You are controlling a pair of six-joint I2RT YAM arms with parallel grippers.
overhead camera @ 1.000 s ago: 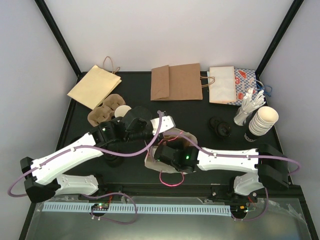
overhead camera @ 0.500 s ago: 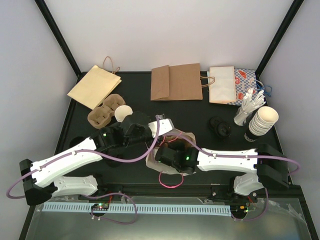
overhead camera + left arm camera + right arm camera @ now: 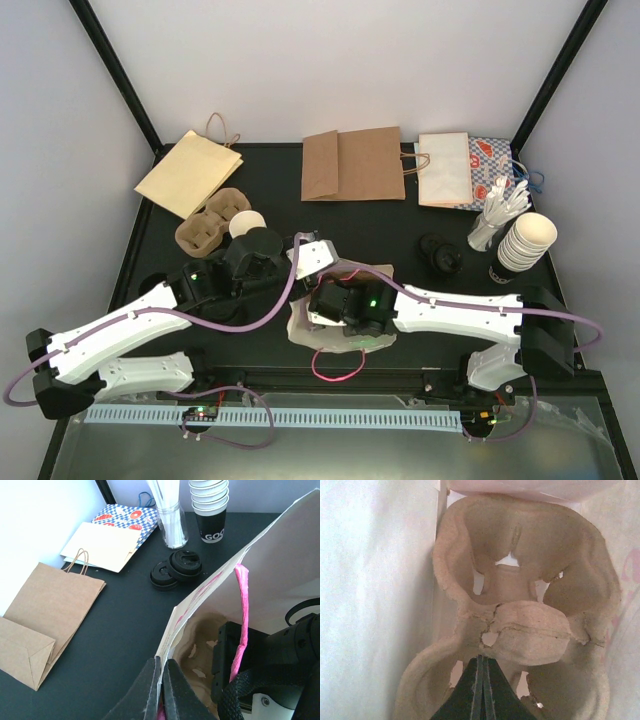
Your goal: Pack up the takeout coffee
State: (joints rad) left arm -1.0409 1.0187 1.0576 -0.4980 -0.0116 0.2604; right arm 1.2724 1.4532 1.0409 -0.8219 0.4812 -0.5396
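Observation:
The takeout coffee, a small white cup, stands on the table next to a pulp carrier, with neither gripper near it. A white paper bag with pink handles stands open at the table's centre. My left gripper is shut on the bag's rim and keeps the mouth apart. Inside the bag, my right gripper is shut, its tips against the middle ridge of a pulp cup carrier lying on the bag's bottom. No material shows between its fingers.
Flat paper bags lie along the back: tan, brown, white and blue-checked. Black lids, a glass of stirrers and a stack of cups stand at the right.
The left arm has kept the rim in its grip, its gripper barely moving. The right wrist has shifted slightly sideways in the bag.

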